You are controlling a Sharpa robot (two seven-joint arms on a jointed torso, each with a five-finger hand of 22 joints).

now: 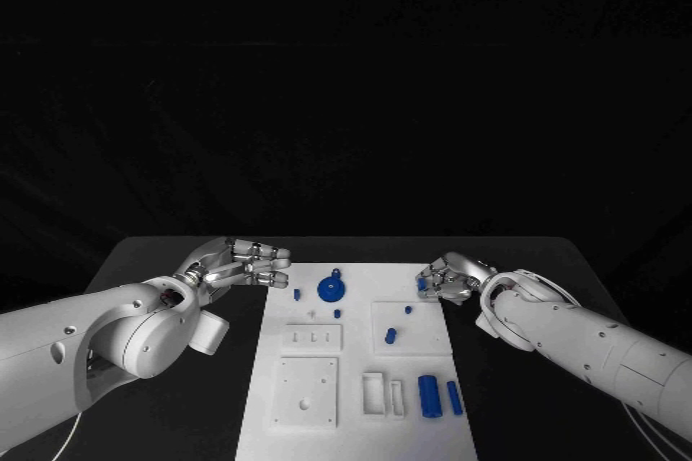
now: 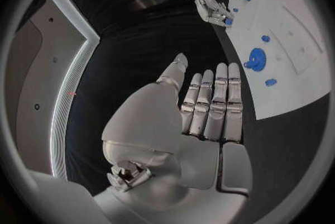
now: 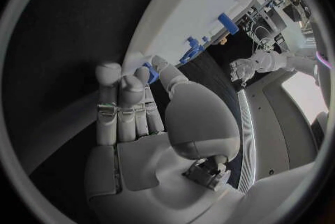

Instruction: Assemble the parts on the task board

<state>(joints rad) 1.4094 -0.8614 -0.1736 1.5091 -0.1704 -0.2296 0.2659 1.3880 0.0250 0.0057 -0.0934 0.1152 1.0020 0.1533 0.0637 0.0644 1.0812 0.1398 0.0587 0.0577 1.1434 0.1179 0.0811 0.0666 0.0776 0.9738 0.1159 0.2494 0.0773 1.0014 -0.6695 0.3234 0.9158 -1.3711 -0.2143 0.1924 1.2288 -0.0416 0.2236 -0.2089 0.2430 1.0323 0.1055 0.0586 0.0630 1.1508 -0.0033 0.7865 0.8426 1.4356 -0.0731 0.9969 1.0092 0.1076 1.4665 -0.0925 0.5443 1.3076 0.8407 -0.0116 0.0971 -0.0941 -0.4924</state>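
While the left hand (image 1: 248,264) is hovering beside the board's (image 1: 433,436) far left corner, fingers straight and together, gripping nothing, the right hand (image 1: 450,279) is reaching to the board's right edge. It is pinching a small blue part (image 1: 423,283) between thumb and fingertip there.

No words, labels, brand marks, numbers or signs can be read anywhere in these views. The white task board (image 1: 361,381) carries only plain raised and sunken shapes with no lettering, the blue parts (image 1: 333,284) on it are unmarked, and the casings of the two white arms show bare surfaces with small screw holes but no print.
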